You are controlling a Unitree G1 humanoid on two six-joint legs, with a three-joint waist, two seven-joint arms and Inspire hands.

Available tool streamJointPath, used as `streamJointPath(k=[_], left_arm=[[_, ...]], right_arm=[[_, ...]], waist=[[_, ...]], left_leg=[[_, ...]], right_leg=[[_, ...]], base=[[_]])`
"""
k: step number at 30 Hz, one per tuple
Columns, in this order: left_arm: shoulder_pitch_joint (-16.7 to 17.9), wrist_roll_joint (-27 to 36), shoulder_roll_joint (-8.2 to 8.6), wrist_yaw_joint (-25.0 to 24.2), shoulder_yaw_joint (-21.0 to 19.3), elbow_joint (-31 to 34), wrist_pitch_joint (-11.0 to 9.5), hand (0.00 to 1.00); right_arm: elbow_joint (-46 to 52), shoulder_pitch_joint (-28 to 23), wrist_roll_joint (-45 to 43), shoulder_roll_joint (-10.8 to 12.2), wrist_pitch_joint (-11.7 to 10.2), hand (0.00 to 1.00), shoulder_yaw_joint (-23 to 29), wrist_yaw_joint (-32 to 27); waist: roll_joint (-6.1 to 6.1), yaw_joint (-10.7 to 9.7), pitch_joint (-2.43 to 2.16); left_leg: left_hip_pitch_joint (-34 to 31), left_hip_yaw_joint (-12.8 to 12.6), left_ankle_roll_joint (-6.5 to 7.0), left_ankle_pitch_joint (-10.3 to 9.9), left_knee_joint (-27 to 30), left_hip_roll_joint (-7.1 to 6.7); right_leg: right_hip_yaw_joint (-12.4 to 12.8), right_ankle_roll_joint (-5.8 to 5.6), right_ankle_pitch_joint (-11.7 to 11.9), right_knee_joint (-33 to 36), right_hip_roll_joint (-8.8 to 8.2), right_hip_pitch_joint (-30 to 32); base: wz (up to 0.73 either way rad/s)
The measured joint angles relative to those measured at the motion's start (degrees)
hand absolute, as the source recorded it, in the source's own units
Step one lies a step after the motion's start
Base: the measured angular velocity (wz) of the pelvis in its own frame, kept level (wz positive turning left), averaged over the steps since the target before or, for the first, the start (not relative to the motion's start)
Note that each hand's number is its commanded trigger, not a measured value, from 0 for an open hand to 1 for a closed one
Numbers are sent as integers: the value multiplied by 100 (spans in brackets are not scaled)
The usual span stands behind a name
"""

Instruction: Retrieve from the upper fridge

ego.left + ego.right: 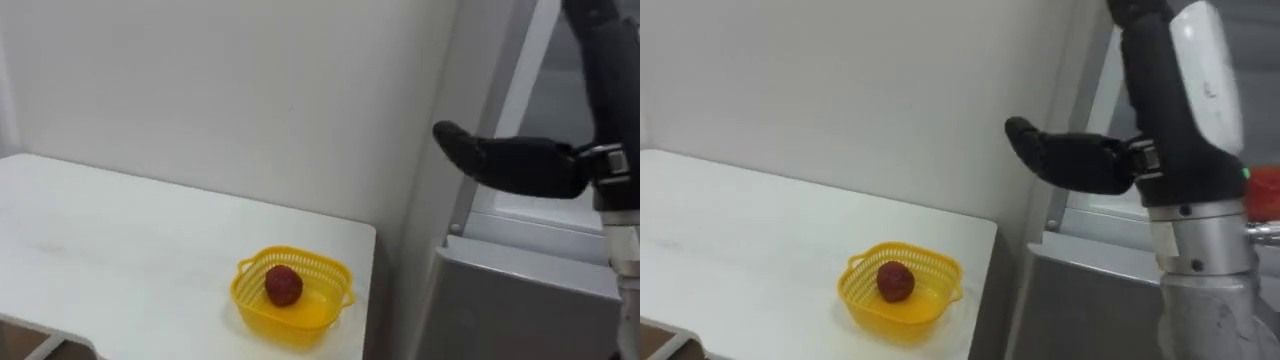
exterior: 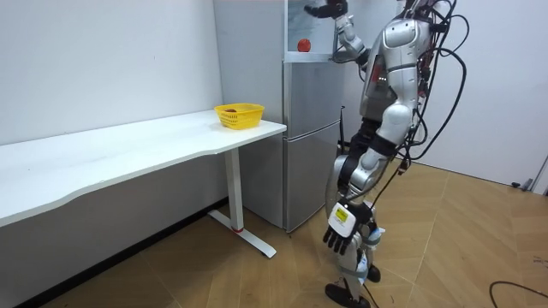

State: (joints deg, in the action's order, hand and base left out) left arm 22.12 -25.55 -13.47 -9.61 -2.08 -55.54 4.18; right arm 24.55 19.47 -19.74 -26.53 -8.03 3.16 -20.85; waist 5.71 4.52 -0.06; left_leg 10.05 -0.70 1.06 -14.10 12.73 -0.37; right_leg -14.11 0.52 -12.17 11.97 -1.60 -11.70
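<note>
Left eye, right hand: the dark right hand [image 1: 510, 162] is up at the edge of the fridge [image 1: 520, 290]. Its fingers are stretched out flat, pointing at the wall, with nothing in them.
Left eye, counter: there's a white counter [image 1: 120, 250] right beside the fridge. A yellow basket [image 1: 300, 257] sits near the counter's corner with one red fruit [image 1: 283, 285] in it.
Room view, stance: the robot stands at an angle to the fridge, right arm raised to the top of it.
Room view, the thing to fetch: a small red item [image 2: 303, 44] sits in the upper compartment [image 2: 310, 30], just below the raised hand. Nothing is touching it.
Room view, left hand: the left hand [image 2: 342, 233] hangs low by the leg, fingers loose and empty.
Right eye: same flat, empty right hand. There's a red patch at the far right edge behind the arm, and I can't tell if it's the same item.
Step, my guess: it's at the reaching-in stage, with no grasp yet.
Next move, my guess: the right hand needs to drop to the item, curl its fingers round it and pull back. The basket looks like the obvious drop spot.
</note>
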Motion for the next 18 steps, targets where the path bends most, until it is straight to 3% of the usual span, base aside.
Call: streamJointPath(k=[4, 7, 18], left_arm=[[30, 5, 73, -6, 3, -2, -65, 0], [-31, 9, 123, -1, 2, -25, -112, 0], [-272, 10, 84, 9, 12, -247, -191, 0]], right_arm=[[120, -30, -101, -1, -205, 0, 497, -114], [141, -31, -83, -1, -230, 0, 584, -210], [62, -30, 73, -53, -314, 0, 768, -422]], waist=[[-41, -217, 2], [-58, -327, -5], [-23, -459, -9]], left_leg=[[65, -102, 7, -16, -10, 18], [74, -193, 2, -21, -15, 48], [144, -394, -18, -31, -99, 104]], right_leg=[[115, -1, 0, 29, 18, -12], [204, 3, 2, 83, 38, 85], [449, 41, 23, 71, 108, 171]], base=[[-11], [-18], [-13]])
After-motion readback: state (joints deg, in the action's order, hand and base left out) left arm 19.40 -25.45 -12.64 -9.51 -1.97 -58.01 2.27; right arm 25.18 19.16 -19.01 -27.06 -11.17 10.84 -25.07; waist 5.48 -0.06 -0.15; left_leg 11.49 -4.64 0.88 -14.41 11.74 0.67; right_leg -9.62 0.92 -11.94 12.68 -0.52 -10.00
